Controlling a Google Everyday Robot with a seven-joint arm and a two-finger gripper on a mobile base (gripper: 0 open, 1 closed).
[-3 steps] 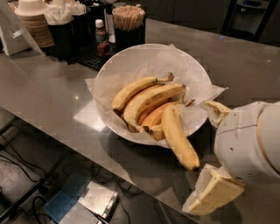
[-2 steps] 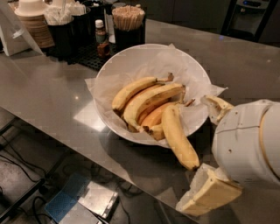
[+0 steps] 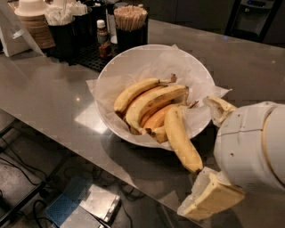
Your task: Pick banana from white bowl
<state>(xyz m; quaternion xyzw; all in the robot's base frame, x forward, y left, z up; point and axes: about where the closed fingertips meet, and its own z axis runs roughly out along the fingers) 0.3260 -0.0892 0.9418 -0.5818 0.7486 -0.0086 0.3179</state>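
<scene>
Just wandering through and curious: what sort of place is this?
Probably a café or break-room counter: wooden stir sticks, stacked paper cups, a white bowl of bananas. The gripper sits beside its right rim.

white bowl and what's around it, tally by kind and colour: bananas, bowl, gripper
long yellow banana: 1, overhanging the rim
other yellow bananas: 3, the last a short stub
orange-tinted banana: 1
white bowl: 1
gripper: 1, open, at the long banana's outer end
total: 7
</scene>
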